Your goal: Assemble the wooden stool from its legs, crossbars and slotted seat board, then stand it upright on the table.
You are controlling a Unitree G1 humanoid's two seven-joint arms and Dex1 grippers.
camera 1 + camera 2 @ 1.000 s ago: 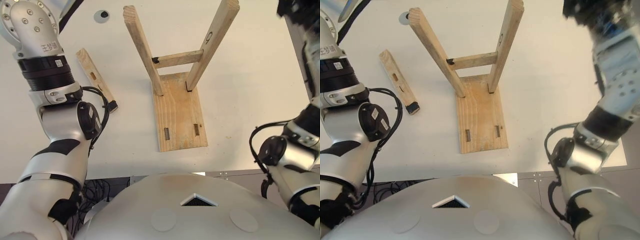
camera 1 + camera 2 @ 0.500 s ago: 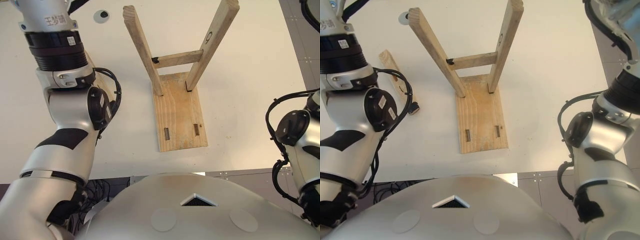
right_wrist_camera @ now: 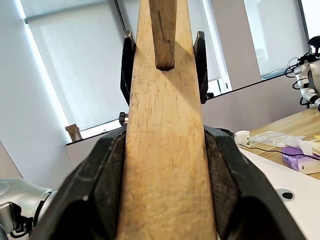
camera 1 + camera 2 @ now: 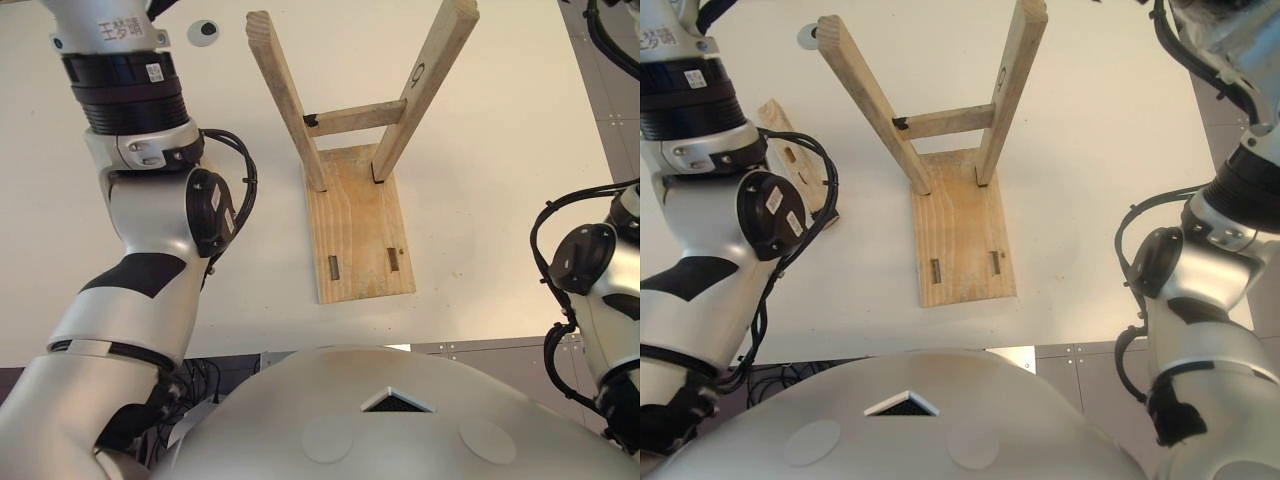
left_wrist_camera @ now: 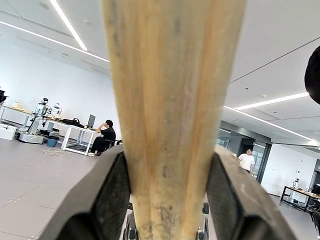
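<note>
On the table [image 4: 500, 150]: seat board [image 4: 355, 225] lies flat between the two arms, its long axis running away from the robot.
far end: left leg [image 4: 285, 100] and right leg [image 4: 425, 90] stand in the far slots, splayed apart and tied by one crossbar [image 4: 355, 118].
near end: left slot [image 4: 333, 267] and right slot [image 4: 393, 259] are both empty, side by side across the board's width.
left gripper [image 5: 170, 165]: clamped on a wooden leg [image 5: 172, 75] that runs across the gripper's fingers, held up off the table.
right gripper [image 3: 164, 65]: clamped on the same leg, with a crossbar standing in its face, also held up.
loose bar [image 4: 790, 150]: slotted, lies on the table left of the board, partly behind the left arm [image 4: 165, 250].
key relation: both grippers hold the same leg up, not down at the board. My read is it must swing end-down to near vertical over an empty slot.
nearer arm: judging by the forearms, the left arm sits closer to the board, so the left slot looks like its job.
risk: a skewed entry could jam, or shove the board and tip the standing pair.
</note>
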